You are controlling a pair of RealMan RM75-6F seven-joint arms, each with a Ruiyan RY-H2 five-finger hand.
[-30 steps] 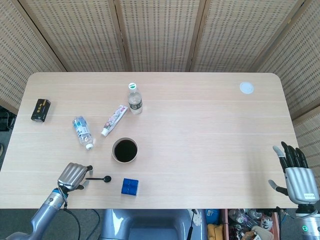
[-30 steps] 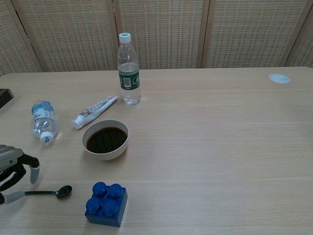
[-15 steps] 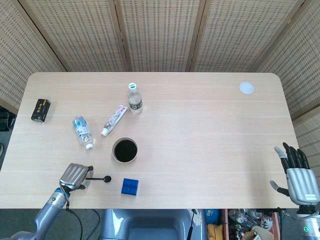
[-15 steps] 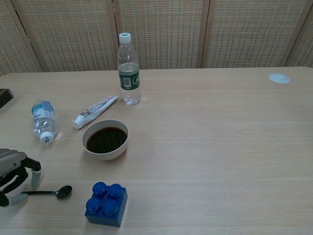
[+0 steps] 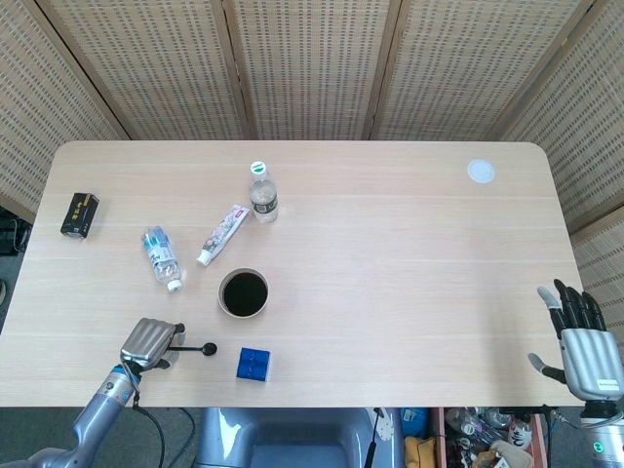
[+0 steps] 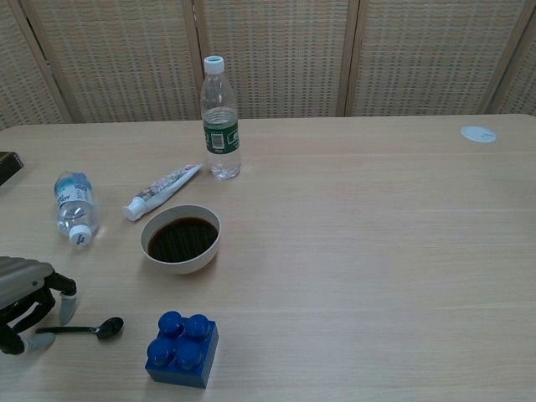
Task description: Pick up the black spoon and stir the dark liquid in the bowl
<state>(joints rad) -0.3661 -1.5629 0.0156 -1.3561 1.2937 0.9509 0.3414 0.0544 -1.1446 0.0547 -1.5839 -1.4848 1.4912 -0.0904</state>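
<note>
The black spoon [image 5: 194,348] [image 6: 84,328] lies flat on the table near the front left edge, its bowl end pointing right. My left hand [image 5: 147,342] [image 6: 25,293] is cupped over the tip of its handle, fingers curled down around it and the thumb low beside it. Whether they pinch the handle does not show. A white bowl [image 5: 221,303] [image 6: 206,256] of dark liquid stands behind and to the right of the spoon. My right hand [image 5: 583,341] hangs over the table's front right corner with fingers spread and nothing in it; the chest view does not show it.
A blue brick [image 5: 253,364] [image 6: 182,349] sits just right of the spoon's bowl end. Behind the bowl are a toothpaste tube [image 5: 221,234] [image 6: 162,190], a lying bottle [image 5: 161,256] [image 6: 73,203] and an upright bottle [image 5: 262,194] [image 6: 220,120]. A black box [image 5: 79,214] lies far left, a white disc [image 5: 480,172] far right.
My left hand has crept a little to the right over the spoon's handle and its fingers have lowered. The spoon has stayed put. My right hand has drifted slightly down and right.
</note>
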